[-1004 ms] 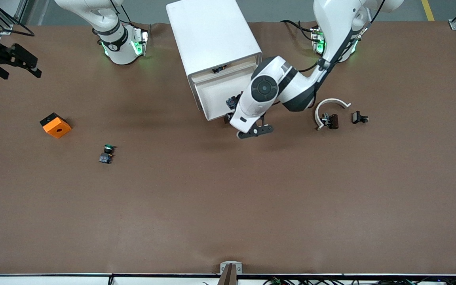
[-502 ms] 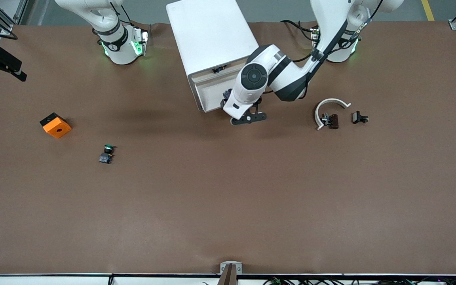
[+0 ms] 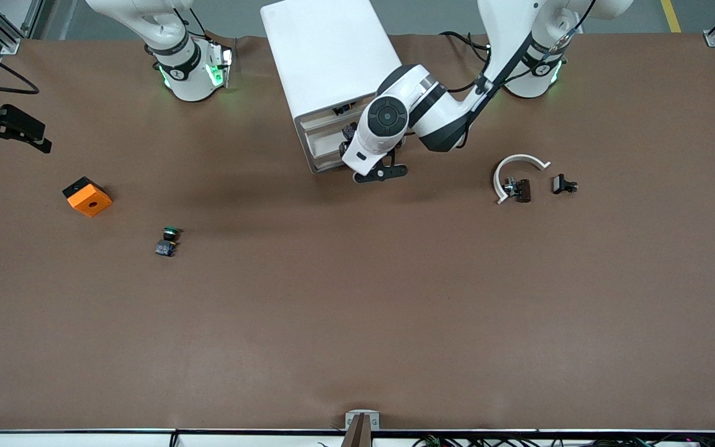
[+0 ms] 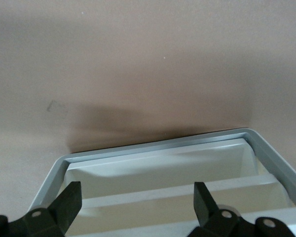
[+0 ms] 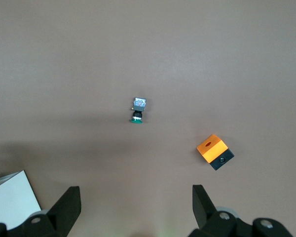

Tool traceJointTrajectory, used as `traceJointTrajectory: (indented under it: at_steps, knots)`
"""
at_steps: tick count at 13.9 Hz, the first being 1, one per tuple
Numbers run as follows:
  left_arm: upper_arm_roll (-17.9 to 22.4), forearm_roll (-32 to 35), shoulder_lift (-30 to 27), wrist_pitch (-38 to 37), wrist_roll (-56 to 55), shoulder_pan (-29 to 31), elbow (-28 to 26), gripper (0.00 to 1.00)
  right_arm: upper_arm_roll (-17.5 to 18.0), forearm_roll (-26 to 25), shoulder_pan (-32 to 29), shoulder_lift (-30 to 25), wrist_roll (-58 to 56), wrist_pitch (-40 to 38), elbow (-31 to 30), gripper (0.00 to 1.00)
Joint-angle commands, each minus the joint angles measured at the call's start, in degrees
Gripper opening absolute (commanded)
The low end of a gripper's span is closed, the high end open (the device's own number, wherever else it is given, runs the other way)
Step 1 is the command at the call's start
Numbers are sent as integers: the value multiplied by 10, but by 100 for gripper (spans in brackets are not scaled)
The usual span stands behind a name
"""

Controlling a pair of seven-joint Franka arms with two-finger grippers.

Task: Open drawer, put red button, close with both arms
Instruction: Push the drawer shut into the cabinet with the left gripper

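Note:
The white cabinet (image 3: pixel 331 56) stands at the robots' edge of the table. Its drawer (image 3: pixel 323 141) sits pushed in, about flush with the other cream fronts. My left gripper (image 3: pixel 349 135) is right at that front, open, with nothing between its fingers. In the left wrist view the left gripper (image 4: pixel 138 191) spans the cream slats (image 4: pixel 177 190) inside the cabinet's grey frame (image 4: pixel 158 146). The red button is hidden. My right gripper (image 3: pixel 16 138) hangs open and empty over the right arm's end of the table, and shows in its own wrist view (image 5: pixel 136 195).
A green-capped switch (image 3: pixel 168 241) (image 5: pixel 137 111) and an orange box (image 3: pixel 87 196) (image 5: pixel 214 151) lie toward the right arm's end. A white curved piece (image 3: pixel 517 166) and two small black parts (image 3: pixel 522 189) (image 3: pixel 563 184) lie toward the left arm's end.
The drawer has slid from pulled out to about flush, with the left gripper moving in against its front. The right gripper has shifted a little over the table's end.

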Motion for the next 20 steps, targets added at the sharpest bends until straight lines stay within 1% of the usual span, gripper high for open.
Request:
traceJointTrajectory:
  at_steps: [1, 3, 8, 12, 14, 16, 17, 18, 20]
  knots:
    - [-13, -22, 1, -5, -6, -2, -2, 100, 2, 7, -15, 15, -5, -21, 39, 100]
    - [-26, -33, 5, -5, -19, -2, -2, 100, 12, 6, -21, 15, -6, -21, 40, 100]
    - [-42, -43, 13, -13, -20, -4, -1, 100, 12, 1, -17, 16, -6, -20, 46, 100]
    - [-44, -47, 17, -14, -21, 5, 6, 100, 11, 2, -17, 19, -4, -19, 46, 100]
    - [-37, -41, 18, -14, -20, 16, 29, 100, 11, 2, -17, 19, -4, -19, 46, 100]
    - [-5, -35, 17, -14, -12, 33, 53, 100, 11, 3, -17, 19, -4, -19, 46, 100]
    - [14, -11, 17, -14, -11, 35, 66, 100, 11, 3, -17, 19, -4, -19, 46, 100]
    - [24, 22, 17, -14, -13, 37, 84, 100, 11, 3, -18, 19, -4, -19, 46, 100]
    - [48, 48, 11, -15, -12, 59, 110, 100, 11, 4, -19, 19, -5, -19, 46, 100]
